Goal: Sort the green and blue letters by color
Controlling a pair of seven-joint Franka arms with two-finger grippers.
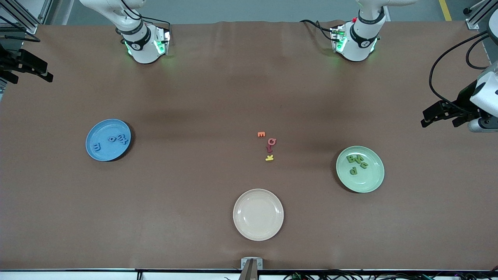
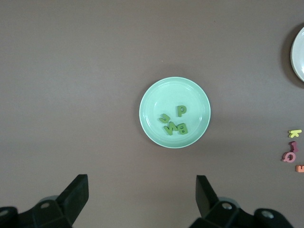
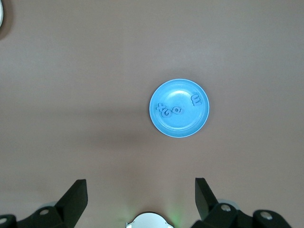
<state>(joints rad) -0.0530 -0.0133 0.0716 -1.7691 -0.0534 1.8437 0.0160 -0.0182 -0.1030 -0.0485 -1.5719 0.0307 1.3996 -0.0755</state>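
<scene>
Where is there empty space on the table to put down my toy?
The round cream plate holds nothing. Bare brown tabletop stretches between the round blue plate and the small cluster of orange, red and yellow foam letters. It is crowded at that cluster and inside the round pale green plate, where the green foam letters bunch.

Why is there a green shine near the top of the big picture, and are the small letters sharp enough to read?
Front view: green lamps on both arm bases tint the brown table; soft wide shadows cross its middle. Left wrist view: the green letters on the green plate look crisp. Right wrist view: the blue letters blend into the blue plate, hard to read.
</scene>
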